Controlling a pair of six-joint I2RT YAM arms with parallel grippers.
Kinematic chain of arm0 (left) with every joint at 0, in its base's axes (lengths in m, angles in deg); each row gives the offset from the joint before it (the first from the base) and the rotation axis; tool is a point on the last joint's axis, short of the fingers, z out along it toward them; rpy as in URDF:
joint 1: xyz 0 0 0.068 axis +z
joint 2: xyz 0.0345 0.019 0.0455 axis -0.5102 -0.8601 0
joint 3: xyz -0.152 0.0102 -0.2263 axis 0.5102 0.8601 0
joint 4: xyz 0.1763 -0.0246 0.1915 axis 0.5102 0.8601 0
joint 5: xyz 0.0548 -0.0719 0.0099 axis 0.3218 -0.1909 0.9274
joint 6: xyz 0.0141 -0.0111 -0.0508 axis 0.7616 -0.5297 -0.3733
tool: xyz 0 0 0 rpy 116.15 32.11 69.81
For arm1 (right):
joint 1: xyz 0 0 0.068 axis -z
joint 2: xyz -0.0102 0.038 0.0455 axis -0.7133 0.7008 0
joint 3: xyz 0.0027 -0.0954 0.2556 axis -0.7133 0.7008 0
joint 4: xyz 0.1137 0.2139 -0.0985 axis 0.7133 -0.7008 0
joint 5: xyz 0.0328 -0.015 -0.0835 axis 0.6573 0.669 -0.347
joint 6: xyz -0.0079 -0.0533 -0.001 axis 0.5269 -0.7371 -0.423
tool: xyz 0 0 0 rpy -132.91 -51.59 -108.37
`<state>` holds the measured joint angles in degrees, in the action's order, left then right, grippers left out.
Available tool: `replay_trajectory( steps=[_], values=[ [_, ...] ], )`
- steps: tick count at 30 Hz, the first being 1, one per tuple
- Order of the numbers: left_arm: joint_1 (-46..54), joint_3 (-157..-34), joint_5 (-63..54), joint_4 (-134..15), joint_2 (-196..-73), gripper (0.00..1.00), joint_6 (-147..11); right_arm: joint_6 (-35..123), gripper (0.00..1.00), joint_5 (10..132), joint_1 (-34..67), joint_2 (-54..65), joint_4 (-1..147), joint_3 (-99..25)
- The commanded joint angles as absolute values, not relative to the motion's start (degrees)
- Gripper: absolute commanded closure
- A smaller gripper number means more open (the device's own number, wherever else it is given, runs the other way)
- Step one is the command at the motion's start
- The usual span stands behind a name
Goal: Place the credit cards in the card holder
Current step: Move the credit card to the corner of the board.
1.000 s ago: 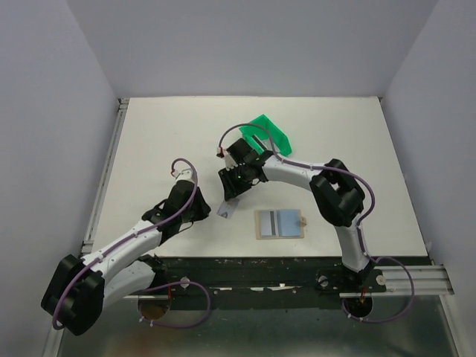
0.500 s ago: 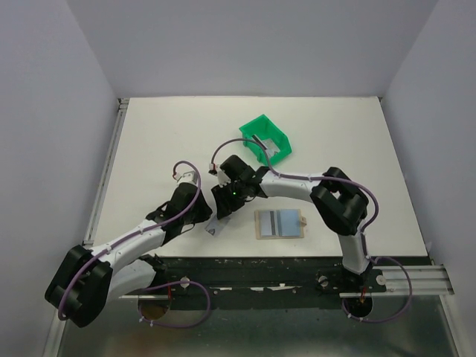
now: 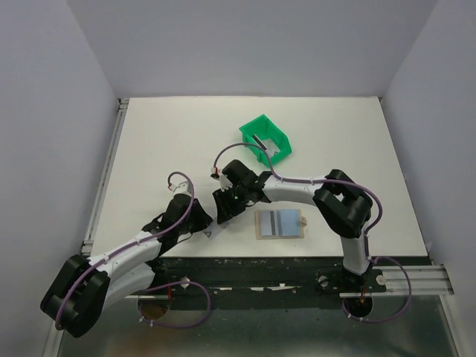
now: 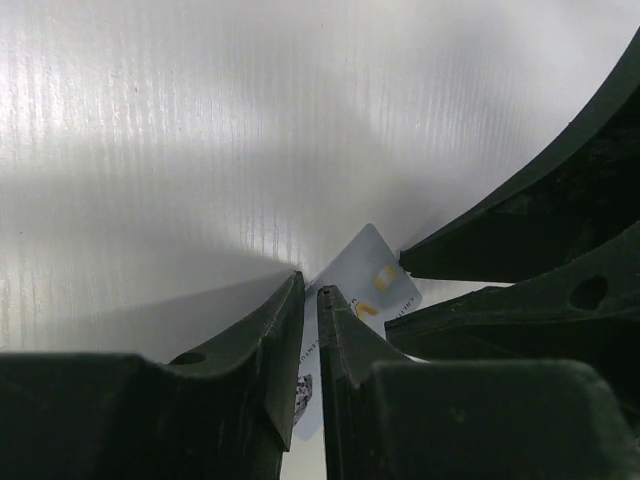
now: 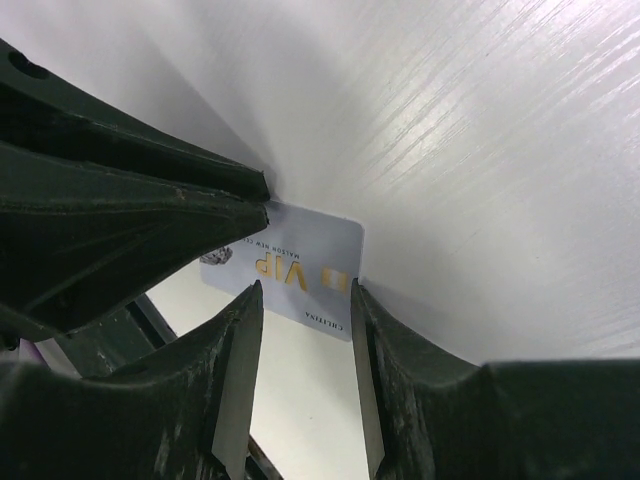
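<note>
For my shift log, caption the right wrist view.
Right end effector presses on the VIP credit card; left end effector meets its upper corner.

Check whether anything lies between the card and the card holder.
Nothing visible does. The credit card lies flat under the fingertips of the right gripper, with the left gripper at its corner. Only bare table separates it from the open card holder in the top view.
</note>
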<state>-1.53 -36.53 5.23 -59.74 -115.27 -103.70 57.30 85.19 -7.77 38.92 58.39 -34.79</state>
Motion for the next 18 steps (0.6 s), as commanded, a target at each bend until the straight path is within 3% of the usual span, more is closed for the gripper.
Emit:
replay_trajectory(
  steps=[1, 18],
  values=[
    [-1.49, -34.11, 1.38, -58.75, -114.22, 0.71, -105.98, 57.99, 0.51, 84.72, -8.98, 38.69, 55.55, -31.83],
    [-12.73, -32.00, 6.21, -46.62, -105.52, 0.71, -116.61, 58.87, 0.51, 84.72, -9.07, 36.14, 56.51, -28.75]
  ],
)
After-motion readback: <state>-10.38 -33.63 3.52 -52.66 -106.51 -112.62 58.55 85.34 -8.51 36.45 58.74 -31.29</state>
